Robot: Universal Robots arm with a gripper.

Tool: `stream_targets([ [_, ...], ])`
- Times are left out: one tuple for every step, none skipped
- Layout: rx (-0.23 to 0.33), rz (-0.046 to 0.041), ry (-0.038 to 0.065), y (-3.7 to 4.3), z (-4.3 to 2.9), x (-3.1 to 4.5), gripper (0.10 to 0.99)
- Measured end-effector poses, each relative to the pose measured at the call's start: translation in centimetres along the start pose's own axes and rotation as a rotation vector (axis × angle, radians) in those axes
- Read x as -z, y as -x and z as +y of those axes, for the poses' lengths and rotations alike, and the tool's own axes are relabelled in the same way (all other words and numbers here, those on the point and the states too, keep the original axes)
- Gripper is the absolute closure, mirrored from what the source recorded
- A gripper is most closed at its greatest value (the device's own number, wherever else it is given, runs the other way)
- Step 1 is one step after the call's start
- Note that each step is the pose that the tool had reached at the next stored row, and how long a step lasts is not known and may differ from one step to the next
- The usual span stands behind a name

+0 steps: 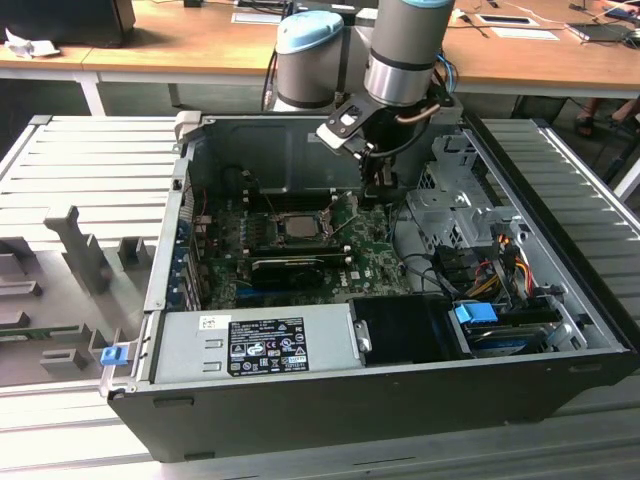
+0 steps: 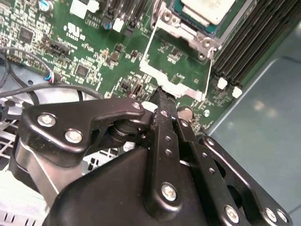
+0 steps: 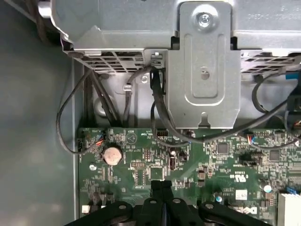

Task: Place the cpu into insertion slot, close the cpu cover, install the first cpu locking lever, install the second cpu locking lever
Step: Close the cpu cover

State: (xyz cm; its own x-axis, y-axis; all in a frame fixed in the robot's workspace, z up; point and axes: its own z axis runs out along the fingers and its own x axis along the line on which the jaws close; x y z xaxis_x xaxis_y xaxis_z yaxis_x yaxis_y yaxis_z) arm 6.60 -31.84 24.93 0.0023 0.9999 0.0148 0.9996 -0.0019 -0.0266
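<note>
While the cpu [image 2: 207, 8] lies face-up, the hand [image 2: 162, 101] is closed.

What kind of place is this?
Likely a robotics lab or workshop: an open PC case lies on a grey ribbed platform, a robot arm reaches in, wooden desks stand behind.

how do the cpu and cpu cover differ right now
The cpu is a solid pale square; the cpu cover is a thin frame with the green board showing through its window. The cpu lies flat in the insertion slot; the cpu cover stands raised off it. Both are silvery metal.
</note>
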Motion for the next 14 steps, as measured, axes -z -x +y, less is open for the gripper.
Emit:
stream_targets([
  [0.000, -0.0001, 0.000, 0.01, -0.51, -0.01, 0.980],
  [0.000, -0.0002, 0.000, 0.01, -0.80, -0.01, 0.980],
  [0.000, -0.0002, 0.000, 0.00, -0.99, -0.02, 0.980],
  [0.000, -0.0002, 0.000, 0.01, -1.37, -0.03, 0.980],
  [0.000, -0.0001, 0.000, 0.01, -1.78, -0.04, 0.980],
  [0.000, -0.0002, 0.000, 0.01, -2.00, -0.04, 0.980],
  [0.000, -0.0002, 0.000, 0.01, -2.20, -0.05, 0.980],
  [0.000, 0.0001, 0.000, 0.01, -2.69, -0.08, 0.980],
  [0.000, -0.0001, 0.000, 0.01, -3.15, -0.10, 0.980],
  [0.000, -0.0001, 0.000, 0.01, -3.42, -0.12, 0.980],
  [0.001, -0.0002, 0.000, 0.01, -3.66, -0.13, 0.980],
  [0.004, -0.0002, 0.000, 0.02, -4.09, -0.17, 0.980],
  [0.016, -0.0005, 0.000, 0.02, -4.59, -0.24, 0.980],
  [0.022, -0.0008, 0.000, 0.02, -4.97, -0.29, 0.980],
])
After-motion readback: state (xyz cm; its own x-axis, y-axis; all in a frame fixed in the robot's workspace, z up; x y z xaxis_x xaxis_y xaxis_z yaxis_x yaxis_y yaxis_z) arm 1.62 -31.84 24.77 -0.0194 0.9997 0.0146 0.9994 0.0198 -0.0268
